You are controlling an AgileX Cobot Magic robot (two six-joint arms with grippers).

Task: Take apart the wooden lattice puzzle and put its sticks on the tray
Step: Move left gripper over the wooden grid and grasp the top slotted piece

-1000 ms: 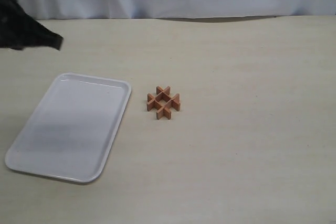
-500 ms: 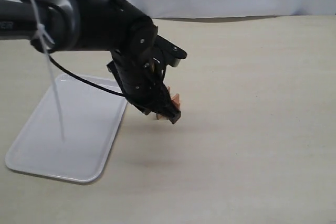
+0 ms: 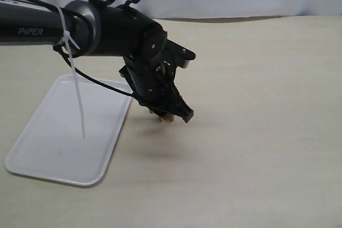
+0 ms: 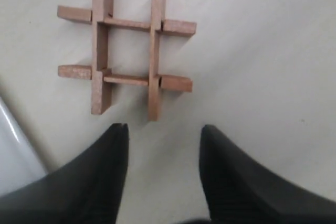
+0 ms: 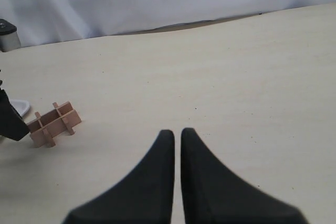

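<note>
Exterior view: "PiPER" point(image 3: 30, 31) on left arm point(image 3: 107, 28), left tool point(image 4: 164, 128) part-open, empty, above wooden lattice puzzle point(image 4: 155, 51); right tool point(image 5: 177, 131) closed, empty.

Left arm point(image 3: 107, 28) swung in from the far left corner, now reaching across the tray point(image 3: 53, 148), left hand point(image 4: 164, 129) lowered just over the wooden lattice puzzle point(image 4: 155, 51), hiding most of it in the exterior view, jaws parted

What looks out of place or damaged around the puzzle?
Nothing serious. The wooden lattice puzzle sits intact and flat on the table beside the tray, all sticks interlocked. Only oddity: a long white cable tie tail dangles from the left arm by the tray.
</note>
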